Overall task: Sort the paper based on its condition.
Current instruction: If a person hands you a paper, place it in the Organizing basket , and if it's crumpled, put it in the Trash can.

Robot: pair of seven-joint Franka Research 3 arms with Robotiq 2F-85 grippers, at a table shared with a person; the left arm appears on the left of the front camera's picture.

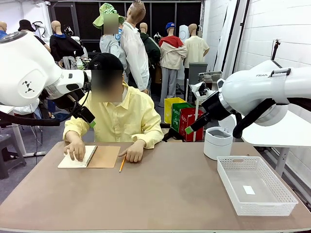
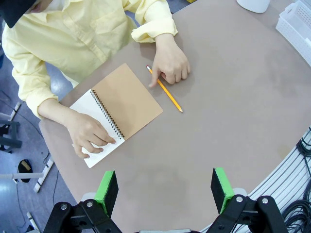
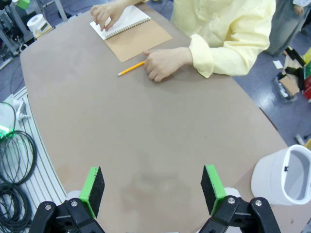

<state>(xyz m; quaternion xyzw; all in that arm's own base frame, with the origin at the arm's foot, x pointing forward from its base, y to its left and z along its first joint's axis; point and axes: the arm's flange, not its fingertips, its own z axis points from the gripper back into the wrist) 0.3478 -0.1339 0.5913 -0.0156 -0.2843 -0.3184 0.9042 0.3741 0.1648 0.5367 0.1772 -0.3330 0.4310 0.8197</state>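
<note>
Brown and matte, the table had a smooth top with rounded corners. On its far side lay a spiral notebook, folded open, with its plain brown card cover flat beside the wire coil. The paper you were after was the thin white page, smooth as far as I could tell. It was still in the binding and pressed down under the fingers of one of the person's hands. The other hand rested curled on the table, touching a slim yellow pencil that lay just beside the cover.

On your right side stood a white plastic basket, rectangular with perforated lattice walls (a small white slip lay on its floor). Behind it stood a white, round, open-topped bin.

Your left gripper hung high above the bare table with its green pads spread wide, holding and touching nothing. Your right gripper was the same, its jaws fully apart over bare tabletop, nothing between them.

I could read "FRAN" on the right arm's white shell. The print on the green bag behind the person read "PLAS"; that on the red bag was too small to make out.
</note>
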